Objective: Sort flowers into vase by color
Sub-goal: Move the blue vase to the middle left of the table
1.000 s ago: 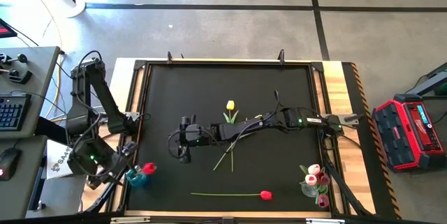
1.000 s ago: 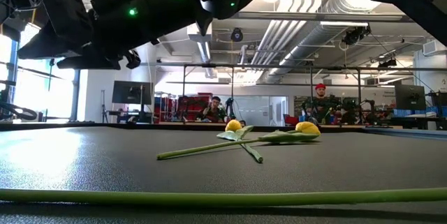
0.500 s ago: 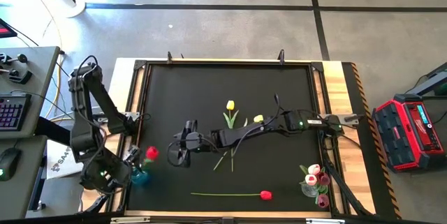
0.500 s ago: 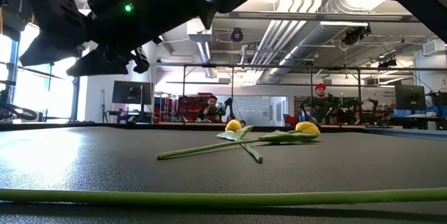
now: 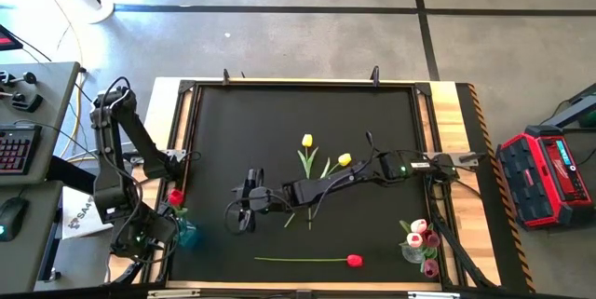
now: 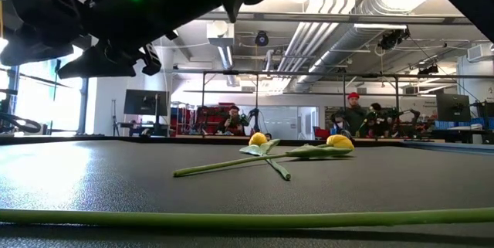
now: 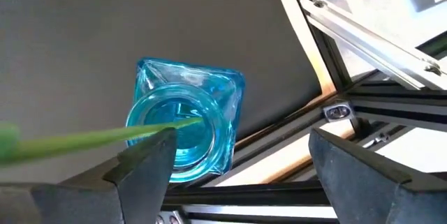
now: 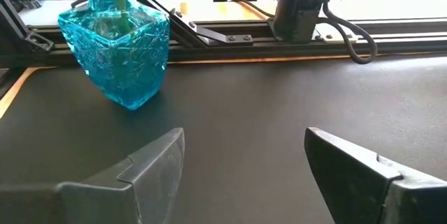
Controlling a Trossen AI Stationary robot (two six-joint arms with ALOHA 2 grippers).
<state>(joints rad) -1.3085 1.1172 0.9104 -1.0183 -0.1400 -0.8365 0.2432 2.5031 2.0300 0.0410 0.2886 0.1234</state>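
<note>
Left gripper point(image 7: 234, 165) above blue vase point(image 5: 185, 235) at left near corner of mat point(image 5: 279, 122), fingers spread wide, nothing held. Red flower point(image 5: 175, 197) stands in that vase, stem point(image 7: 84, 139) in its mouth. Right gripper point(image 5: 238, 213) over mat centre-left, fingers wide, empty. Two yellow flowers point(image 5: 307, 141) lie at centre, stems crossed. Another red flower point(image 5: 354, 260) lies near front edge. Pink flowers point(image 5: 421, 234) in clear vase point(image 5: 414, 252) at right near corner.
</note>
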